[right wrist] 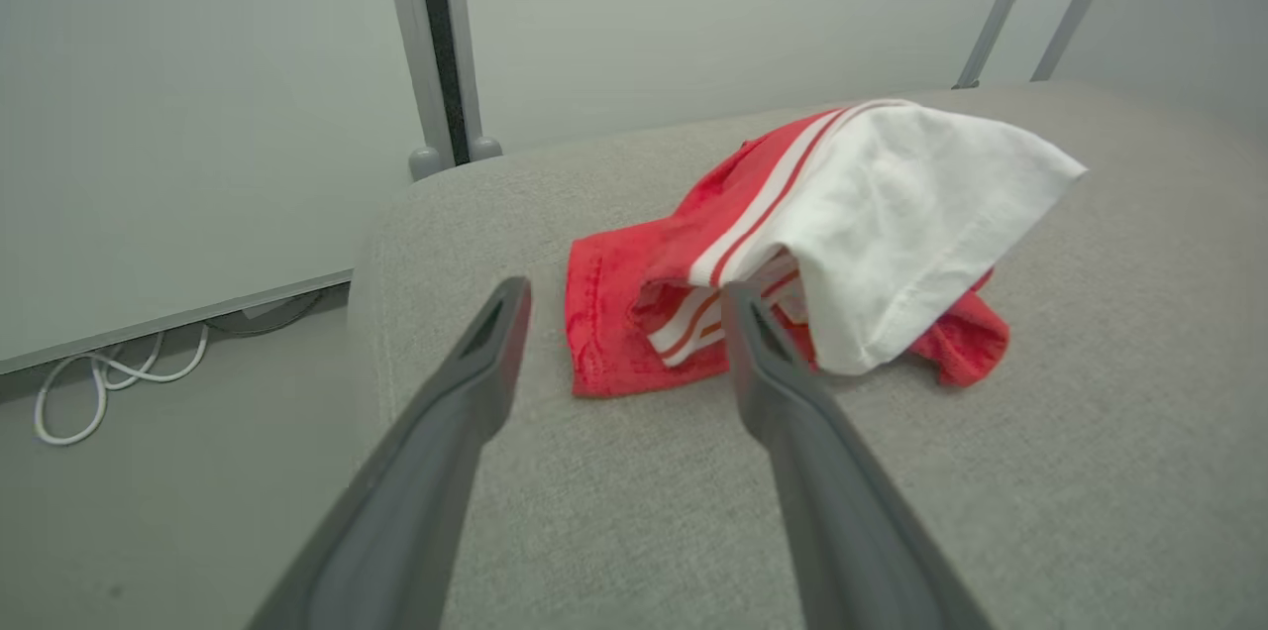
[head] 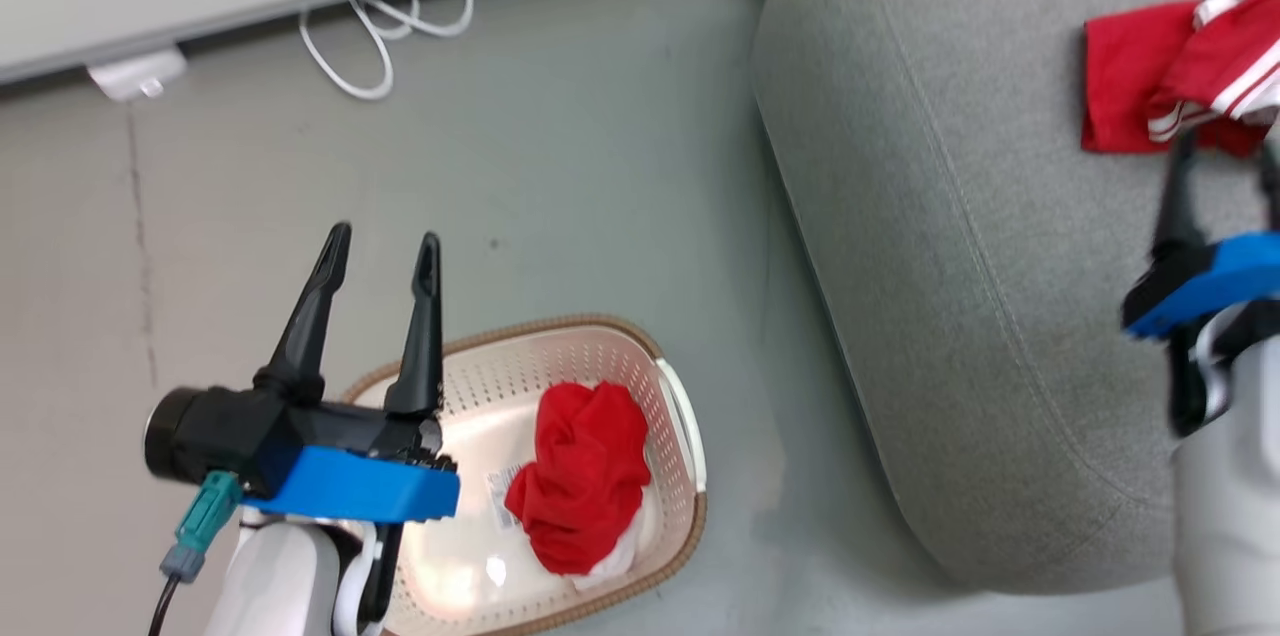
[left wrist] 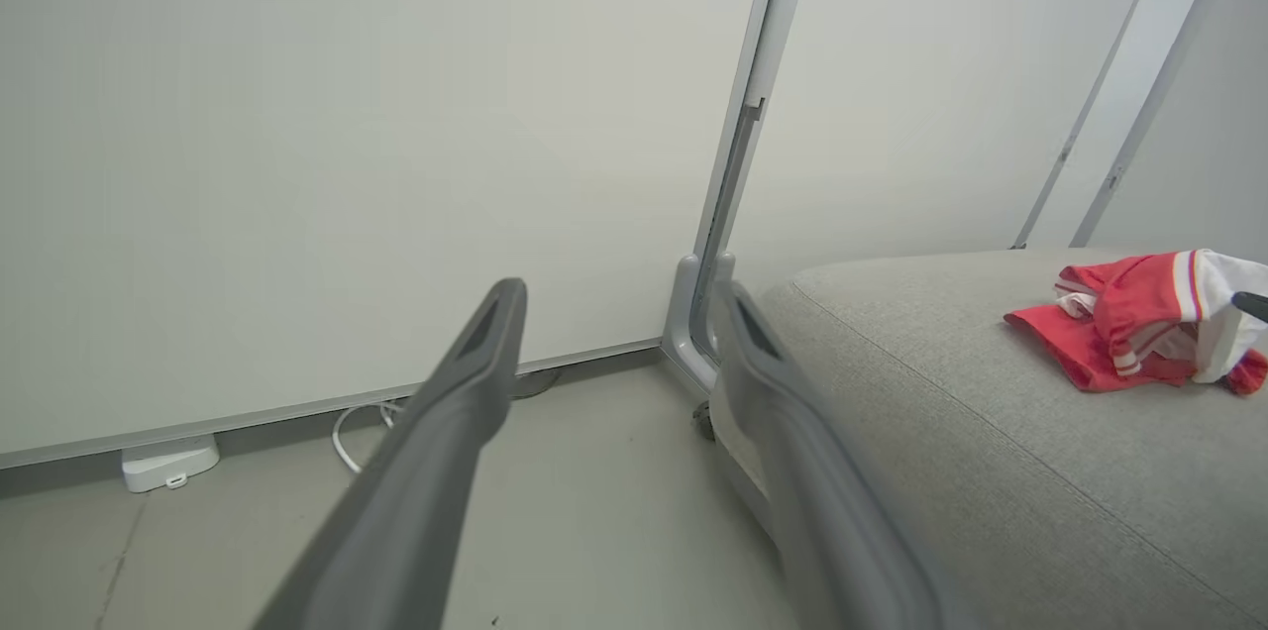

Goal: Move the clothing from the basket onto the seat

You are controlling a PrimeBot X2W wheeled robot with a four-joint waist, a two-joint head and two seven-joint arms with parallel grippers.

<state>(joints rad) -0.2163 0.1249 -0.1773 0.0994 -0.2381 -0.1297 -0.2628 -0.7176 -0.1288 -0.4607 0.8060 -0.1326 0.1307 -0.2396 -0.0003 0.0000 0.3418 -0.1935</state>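
One red garment (head: 582,476) lies bunched in the cream basket (head: 690,436) on the floor. A second red and white striped garment (head: 1180,86) (right wrist: 792,254) (left wrist: 1149,318) rests on the light-grey seat (head: 950,216) (right wrist: 1090,472). My left gripper (head: 385,246) (left wrist: 619,298) hovers open and empty above the basket's left rim, fingers pointing toward the wall. Over the seat, my right gripper (head: 1225,151) (right wrist: 624,293) is open just short of the striped garment, holding nothing.
A white cable (head: 385,36) and a small white box (head: 135,71) lie on the floor by the wall. A metal post (left wrist: 733,155) stands beside the seat's corner. Bare grey floor (head: 560,176) separates the basket from the seat.
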